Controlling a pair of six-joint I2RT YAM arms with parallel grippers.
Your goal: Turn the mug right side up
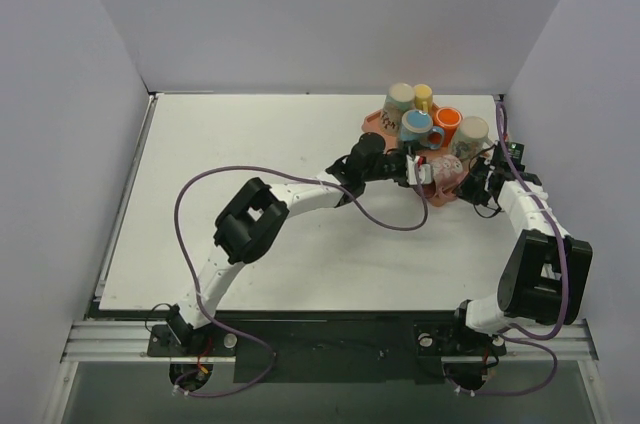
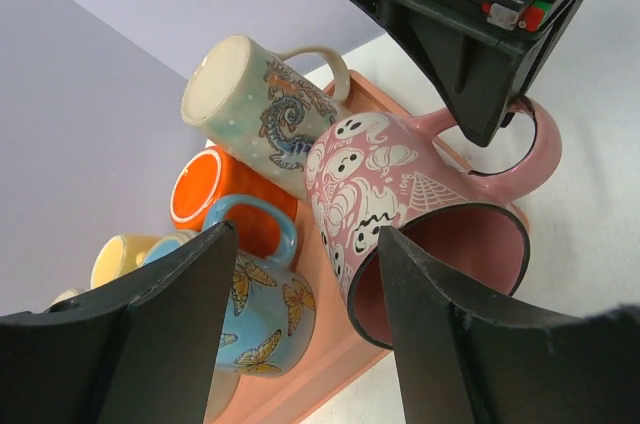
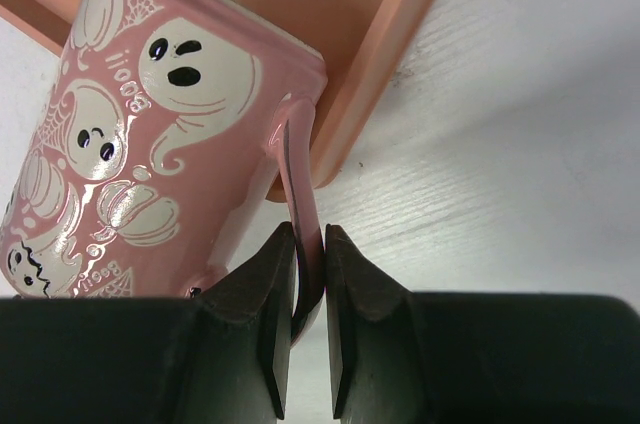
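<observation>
The pink ghost-print mug [image 1: 446, 176] is held tilted over the near edge of the salmon tray [image 1: 372, 122]. In the left wrist view its mouth faces the camera. My right gripper [image 3: 310, 244] is shut on the mug's thin handle [image 3: 298, 174], and the mug body [image 3: 150, 124] sits to its left, over the tray edge [image 3: 380, 34]. My left gripper [image 2: 305, 234] is open at the mug [image 2: 390, 184]. One of its fingers [image 2: 440, 344] stands in front of the mouth, the other [image 2: 170, 334] beside the blue mug. In the top view the left gripper [image 1: 418, 172] is left of the mug and the right gripper [image 1: 472, 182] is to its right.
The tray also holds a blue butterfly mug [image 2: 262, 309], an orange mug [image 2: 205, 194], a cream dragon mug [image 2: 255, 109], a yellow mug [image 1: 423, 96] and a cream mug [image 1: 400, 97]. White tabletop [image 3: 520, 144] lies just past the tray. Grey walls stand around the table.
</observation>
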